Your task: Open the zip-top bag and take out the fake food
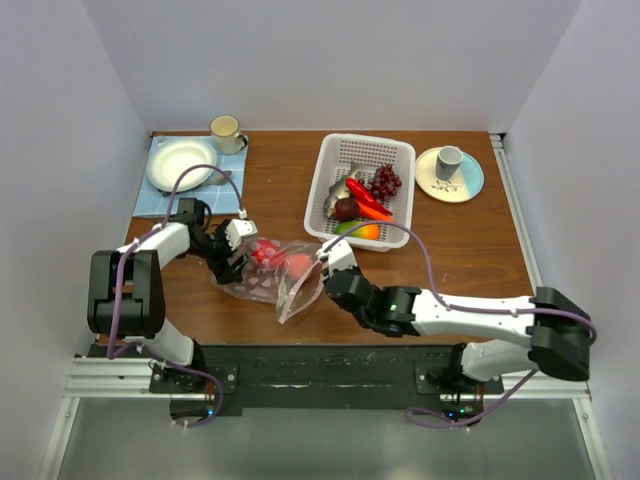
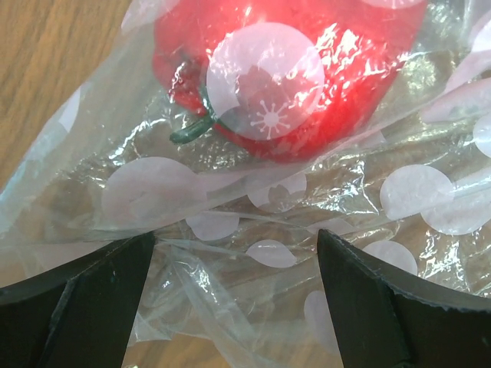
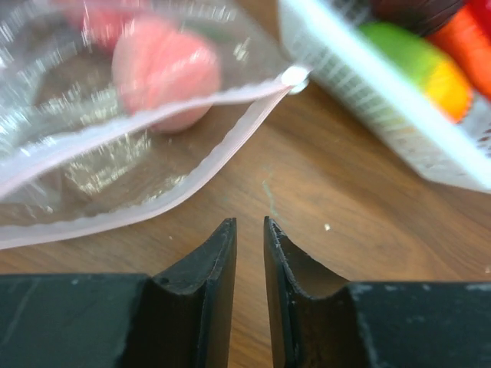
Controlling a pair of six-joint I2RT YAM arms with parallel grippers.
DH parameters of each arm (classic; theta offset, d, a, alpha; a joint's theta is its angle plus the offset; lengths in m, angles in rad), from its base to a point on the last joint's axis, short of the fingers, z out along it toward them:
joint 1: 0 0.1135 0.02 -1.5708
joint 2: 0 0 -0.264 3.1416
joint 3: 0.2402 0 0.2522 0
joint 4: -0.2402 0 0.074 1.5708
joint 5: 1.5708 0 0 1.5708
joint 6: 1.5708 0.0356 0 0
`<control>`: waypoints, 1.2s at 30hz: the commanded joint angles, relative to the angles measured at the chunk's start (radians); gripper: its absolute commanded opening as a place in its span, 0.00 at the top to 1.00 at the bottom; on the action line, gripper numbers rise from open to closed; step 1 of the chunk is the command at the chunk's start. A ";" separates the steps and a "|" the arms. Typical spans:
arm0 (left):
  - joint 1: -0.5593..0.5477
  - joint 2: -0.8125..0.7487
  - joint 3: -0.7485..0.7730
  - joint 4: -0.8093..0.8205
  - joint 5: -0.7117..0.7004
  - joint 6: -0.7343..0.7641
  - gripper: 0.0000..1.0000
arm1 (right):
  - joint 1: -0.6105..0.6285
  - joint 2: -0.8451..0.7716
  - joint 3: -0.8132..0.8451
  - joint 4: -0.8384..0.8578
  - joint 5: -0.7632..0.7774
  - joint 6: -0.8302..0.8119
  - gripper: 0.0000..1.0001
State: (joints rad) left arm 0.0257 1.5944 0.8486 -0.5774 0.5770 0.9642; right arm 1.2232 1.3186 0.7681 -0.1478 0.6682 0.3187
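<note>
The zip-top bag (image 1: 272, 278) lay on the counter (image 1: 460, 250) between the two arms. Its pink zip strip (image 3: 192, 107) was parted, with the mouth facing my right arm. I judged the opening step done and the emptying under way. Two pieces of fake food sat inside: a red fruit (image 2: 307, 69) with a green stem and a pink round fruit (image 3: 165, 73) close to the mouth. Other pieces lay in the white basket (image 1: 365, 138).

My left pincer (image 2: 234, 253) stood wide apart, its fingers straddling the crinkled plastic below the red fruit but not clamping it. My right pincer (image 3: 249, 230) was drawn nearly together with only a slim gap. It held nothing and hung over bare wood just outside the mouth.

As I saw it, the next move called for the left to pinch the film and anchor the bag. The right would spread and enter the mouth for the pink fruit without snagging the lower strip.
</note>
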 commanded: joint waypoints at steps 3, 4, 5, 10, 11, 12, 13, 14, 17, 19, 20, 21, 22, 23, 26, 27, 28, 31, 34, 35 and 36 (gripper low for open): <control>0.013 0.033 -0.046 -0.047 -0.124 0.002 0.07 | -0.010 -0.117 0.051 0.027 0.128 -0.084 0.80; 0.013 0.032 -0.048 -0.047 -0.123 0.004 0.07 | -0.017 -0.114 0.048 0.057 0.057 -0.119 0.72; 0.013 0.033 -0.046 -0.047 -0.121 0.002 0.07 | -0.019 -0.107 0.042 0.076 0.013 -0.136 0.68; 0.013 0.027 -0.040 -0.042 -0.114 -0.004 0.07 | -0.016 0.005 0.005 0.167 -0.142 -0.112 0.66; 0.013 0.021 -0.042 -0.041 -0.112 -0.005 0.07 | -0.014 0.020 -0.009 0.192 -0.166 -0.106 0.69; 0.013 0.018 -0.040 -0.038 -0.108 -0.008 0.07 | -0.013 0.024 -0.024 0.226 -0.212 -0.101 0.74; 0.013 0.015 -0.036 -0.039 -0.103 -0.015 0.07 | -0.013 0.028 -0.048 0.288 -0.223 -0.093 0.81; 0.013 0.004 -0.030 -0.041 -0.100 -0.019 0.07 | -0.013 0.036 -0.052 0.312 -0.229 -0.092 0.82; 0.014 -0.016 0.015 -0.074 -0.071 -0.036 0.07 | -0.013 0.093 -0.038 0.364 -0.220 -0.102 0.85; 0.014 -0.028 0.050 -0.101 -0.048 -0.042 0.07 | -0.013 0.139 -0.033 0.427 -0.240 -0.116 0.84; 0.013 -0.037 0.056 -0.104 -0.042 -0.044 0.07 | -0.013 0.152 -0.030 0.450 -0.248 -0.121 0.81; 0.013 -0.039 0.070 -0.105 -0.033 -0.047 0.07 | -0.013 0.190 -0.024 0.468 -0.254 -0.133 0.68; 0.013 -0.034 0.075 -0.105 -0.028 -0.056 0.07 | -0.014 0.211 -0.010 0.502 -0.265 -0.136 0.61; 0.013 -0.028 0.082 -0.108 -0.022 -0.062 0.07 | -0.014 0.235 -0.003 0.516 -0.271 -0.139 0.57; 0.005 -0.001 0.099 -0.102 0.004 -0.088 0.07 | -0.016 0.323 0.042 0.548 -0.295 -0.147 0.30; 0.002 0.004 0.105 -0.098 0.015 -0.093 0.07 | -0.016 0.338 0.048 0.569 -0.297 -0.144 0.12; -0.003 0.012 0.109 -0.095 0.017 -0.100 0.07 | -0.017 0.367 0.057 0.580 -0.297 -0.144 0.05; -0.010 0.018 0.110 -0.078 0.020 -0.116 0.07 | -0.019 0.401 0.069 0.620 -0.248 -0.141 0.01; -0.017 0.033 0.116 -0.070 0.017 -0.117 0.07 | -0.034 0.439 0.091 0.658 -0.214 -0.153 0.01; -0.017 0.039 0.116 -0.068 0.017 -0.119 0.07 | -0.040 0.464 0.102 0.662 -0.210 -0.156 0.01; -0.017 0.044 0.115 -0.064 0.017 -0.119 0.07 | -0.045 0.476 0.112 0.672 -0.213 -0.159 0.01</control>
State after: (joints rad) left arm 0.0185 1.6146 0.9302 -0.6594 0.5579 0.8700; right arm 1.1999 1.7584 0.8127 0.4126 0.4088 0.1753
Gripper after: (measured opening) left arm 0.932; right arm 0.986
